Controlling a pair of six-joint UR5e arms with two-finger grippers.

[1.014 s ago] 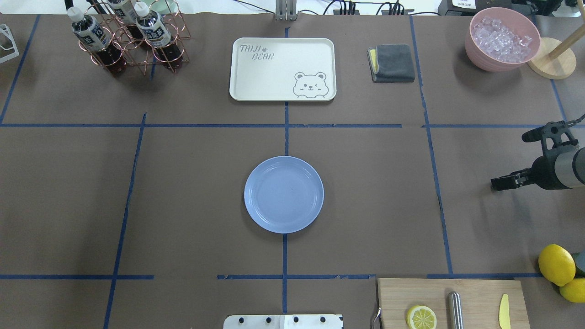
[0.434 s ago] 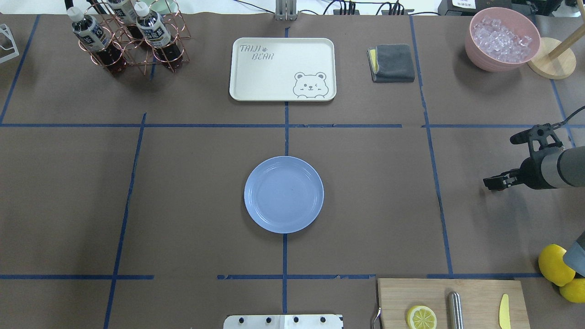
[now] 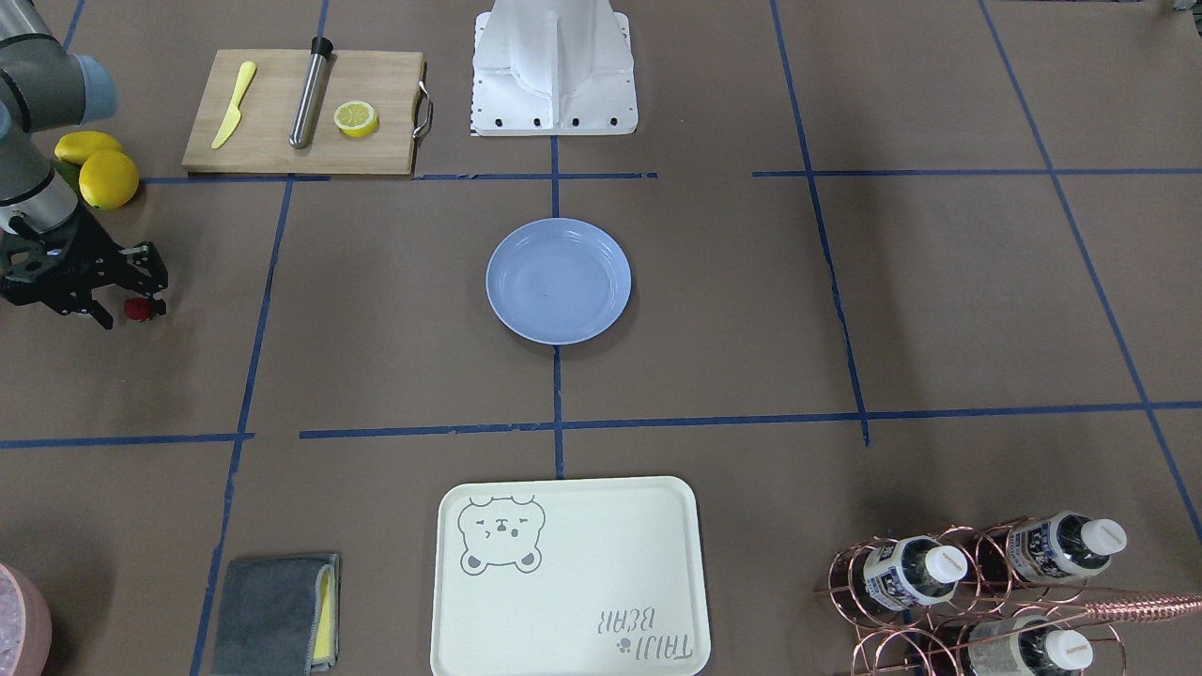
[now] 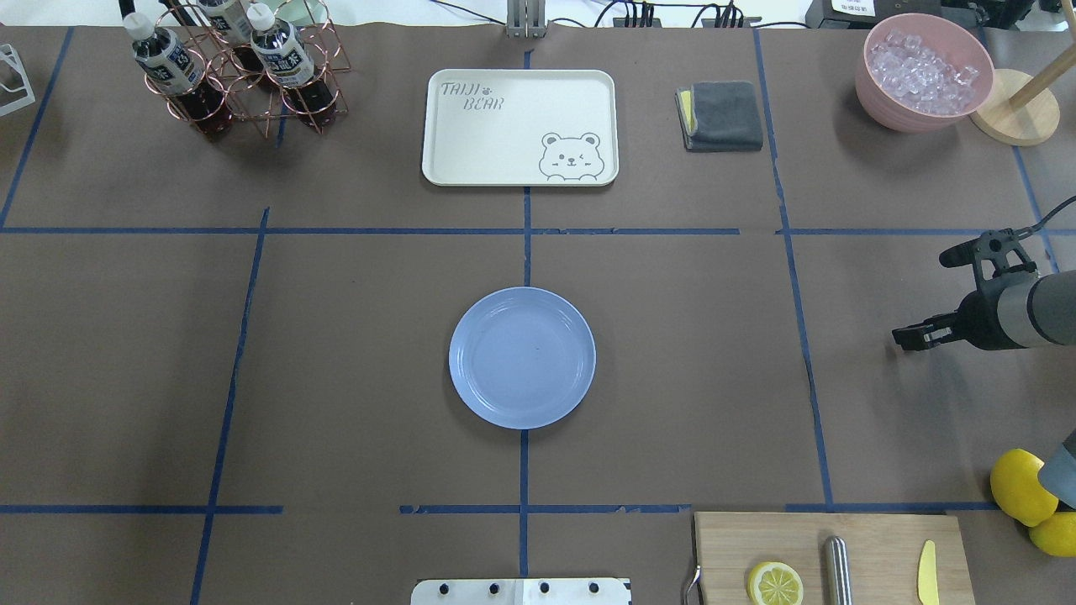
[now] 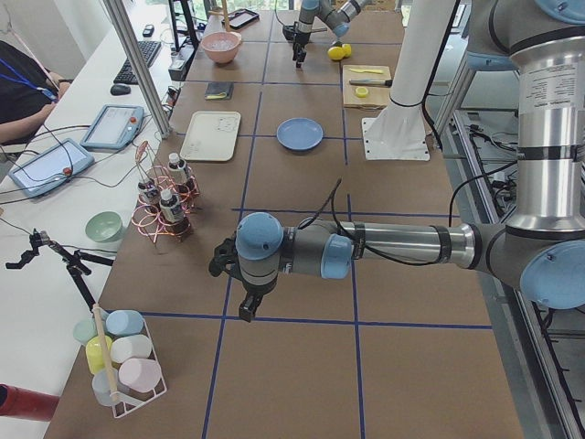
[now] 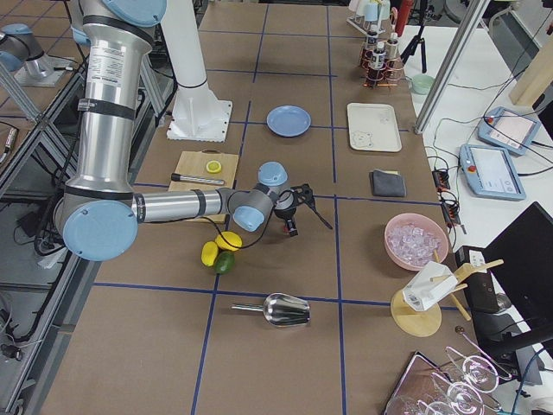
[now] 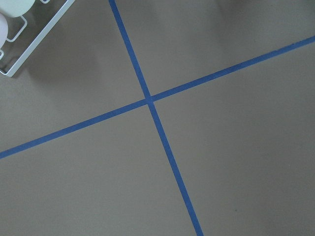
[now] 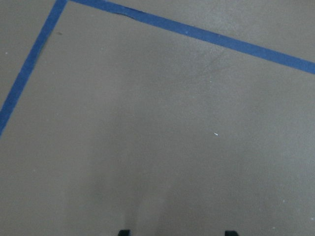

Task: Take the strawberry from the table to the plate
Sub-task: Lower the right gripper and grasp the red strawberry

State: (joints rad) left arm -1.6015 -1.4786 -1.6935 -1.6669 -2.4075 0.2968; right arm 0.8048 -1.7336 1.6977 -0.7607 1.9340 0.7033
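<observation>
The strawberry [image 3: 139,309], small and dark red, lies on the brown table [image 3: 751,310] directly by my right gripper [image 3: 131,293], close under its black fingers; I cannot tell whether they touch. The overhead view hides the berry beneath that gripper [image 4: 904,338]. In the right wrist view the two fingertips [image 8: 123,232] stand far apart over bare paper, so the gripper is still open. The light blue plate [image 4: 522,357] sits empty at the table's middle, far from the berry. My left gripper [image 5: 247,311] hangs over the table's left end; I cannot tell its state.
Two lemons [image 3: 108,178] lie just robot-side of the right gripper. A cutting board [image 3: 300,113] carries a yellow knife, a metal rod and a lemon half. A cream bear tray [image 4: 519,126], grey cloth [image 4: 721,116], pink ice bowl [image 4: 925,71] and bottle rack [image 4: 235,76] line the far side.
My right gripper has come down toward the table and is now closing. Part of the right arm now covers the lemons' edge in the overhead view.
</observation>
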